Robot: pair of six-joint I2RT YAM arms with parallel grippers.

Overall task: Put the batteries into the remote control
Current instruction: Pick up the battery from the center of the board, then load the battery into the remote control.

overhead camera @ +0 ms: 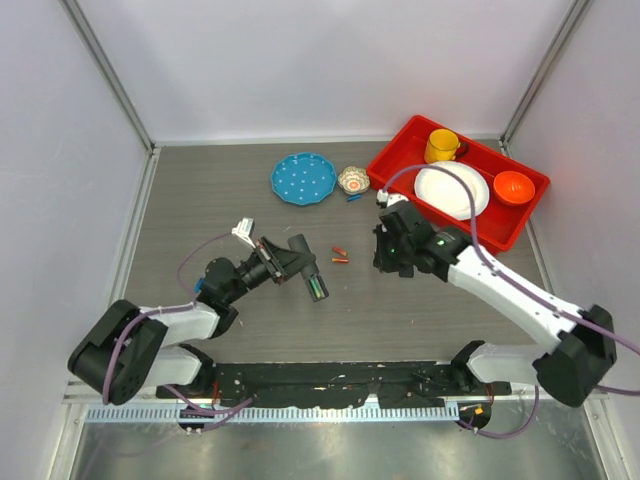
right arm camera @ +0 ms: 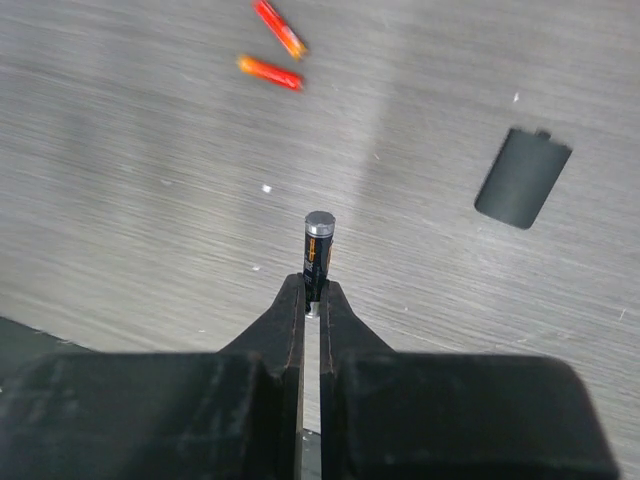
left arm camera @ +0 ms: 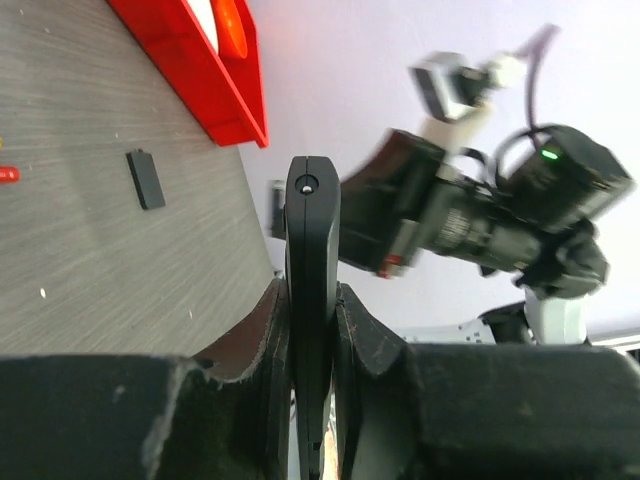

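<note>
My left gripper (overhead camera: 295, 262) (left arm camera: 312, 292) is shut on the remote control (overhead camera: 312, 278), a slim black bar held edge-on between the fingers (left arm camera: 312, 230) above the table. A green patch shows at the bar's free end in the top view. My right gripper (overhead camera: 388, 256) (right arm camera: 311, 290) is shut on one battery (right arm camera: 318, 248), a dark cell with orange print and a silver cap that sticks out past the fingertips above the table. This battery is hidden in the top view. The two grippers are a short way apart.
A small flat black cover (right arm camera: 522, 177) (left arm camera: 146, 178) lies on the table. Two orange sticks (overhead camera: 340, 255) (right arm camera: 270, 70) lie between the grippers. A red tray (overhead camera: 400, 150) with a cup, plate and bowl stands at the back right. A blue plate (overhead camera: 303, 178) and a small bowl (overhead camera: 352, 180) sit at the back.
</note>
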